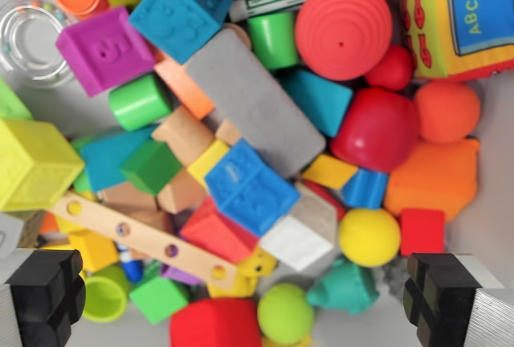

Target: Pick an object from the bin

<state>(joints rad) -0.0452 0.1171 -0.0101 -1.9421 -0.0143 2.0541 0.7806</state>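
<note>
Black rubber pads at the wrist view's bottom corners show the gripper [245, 295] spread wide and holding nothing. Taking the blue embossed block [250, 187] as landmark: the punched wooden strip [144, 238] slants left of it, the grey foam slab [254, 100] runs diagonally above it, and the yellow ball [369, 237] lies to its lower right. The blue embossed block sits just above the jaws' midline, probably the nearest pick.

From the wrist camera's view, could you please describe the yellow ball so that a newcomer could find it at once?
Start at the long grey foam slab lying diagonally mid-bin, then follow it to its lower end on the wrist view's right. Just beyond sits the smooth yellow ball, beside a small red cube; it is the only plain yellow sphere.
</note>
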